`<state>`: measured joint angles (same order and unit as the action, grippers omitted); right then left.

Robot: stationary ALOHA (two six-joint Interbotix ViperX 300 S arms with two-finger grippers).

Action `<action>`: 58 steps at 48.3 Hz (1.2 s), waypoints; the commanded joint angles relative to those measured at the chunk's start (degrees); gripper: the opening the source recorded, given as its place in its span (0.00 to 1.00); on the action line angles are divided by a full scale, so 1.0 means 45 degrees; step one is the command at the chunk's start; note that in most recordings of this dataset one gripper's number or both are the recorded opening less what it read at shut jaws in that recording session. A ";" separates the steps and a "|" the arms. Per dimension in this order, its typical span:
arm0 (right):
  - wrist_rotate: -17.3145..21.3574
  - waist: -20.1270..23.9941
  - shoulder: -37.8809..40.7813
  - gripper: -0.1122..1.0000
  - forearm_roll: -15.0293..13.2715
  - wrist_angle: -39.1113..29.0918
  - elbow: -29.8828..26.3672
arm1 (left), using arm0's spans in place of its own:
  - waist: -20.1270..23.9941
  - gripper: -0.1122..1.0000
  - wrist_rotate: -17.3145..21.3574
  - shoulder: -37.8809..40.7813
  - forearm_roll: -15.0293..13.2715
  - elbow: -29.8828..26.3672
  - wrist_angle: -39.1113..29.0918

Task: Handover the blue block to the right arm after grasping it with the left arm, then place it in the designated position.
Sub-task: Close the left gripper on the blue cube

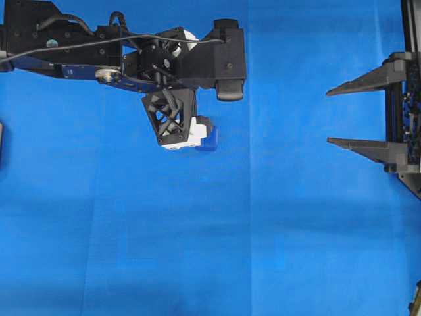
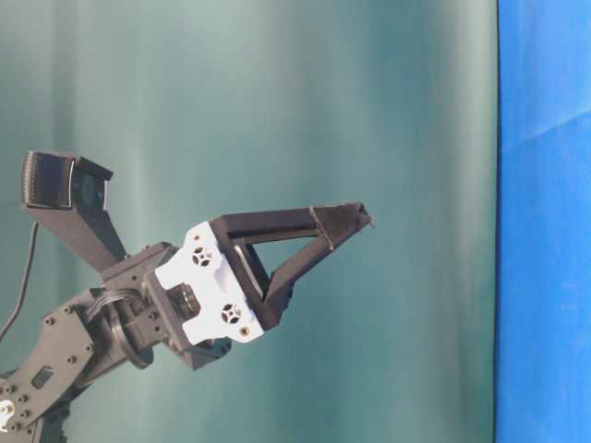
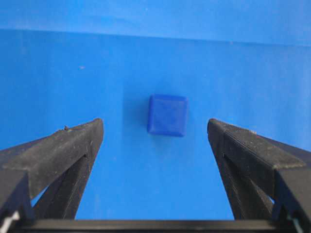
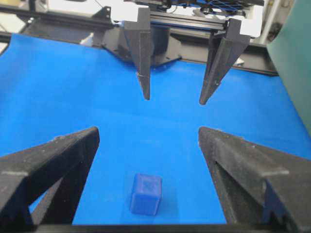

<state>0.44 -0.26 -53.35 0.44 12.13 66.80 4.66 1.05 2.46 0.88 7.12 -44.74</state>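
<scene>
Left arm's spread fingers (image 3: 73,150) above untouched blue block (image 3: 167,115)

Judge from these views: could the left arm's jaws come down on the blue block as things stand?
Probably yes. The left gripper hangs open over the blue block, which lies alone on the blue cloth in line with the gap between the jaws. Nothing stands between them, and the gap looks wider than the block.

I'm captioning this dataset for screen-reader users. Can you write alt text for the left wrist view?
A small dark-blue block lies on blue cloth, ahead of the open left claw and centred between its two black fingers. Nothing touches the block.
</scene>
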 commanded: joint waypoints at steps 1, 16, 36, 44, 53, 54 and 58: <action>-0.0020 -0.0020 0.0078 0.97 0.0020 0.0039 -0.0313 | 0.0020 0.93 -0.0020 -0.0176 0.0020 -0.0234 0.0117; -0.0020 -0.0039 0.0078 0.97 0.0020 0.0020 -0.0313 | 0.0020 0.93 0.0000 -0.0176 0.0020 0.0117 0.0547; -0.0020 -0.0020 0.0098 0.97 0.0020 0.0039 -0.0313 | 0.0020 0.93 -0.0039 0.0371 0.0020 0.1953 0.3262; -0.0020 -0.0020 0.0137 0.97 0.0020 0.0039 -0.0293 | -0.0098 0.93 -0.0039 0.0859 0.0000 0.2051 0.3711; -0.0020 -0.0020 0.0195 0.97 0.0020 0.0039 -0.0273 | -0.0117 0.93 -0.0137 0.1230 0.0020 0.2402 0.4590; -0.0020 -0.0020 0.0195 0.97 0.0020 0.0039 -0.0273 | -0.0117 0.93 -0.0176 0.1289 0.0020 0.2441 0.4687; -0.0020 -0.0020 0.0254 0.97 0.0020 0.0039 -0.0273 | -0.0117 0.93 -0.0215 0.1563 0.0020 0.2520 0.4863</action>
<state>0.44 -0.35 -52.73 0.35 12.04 66.80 4.22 0.18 9.49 0.79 18.72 -23.99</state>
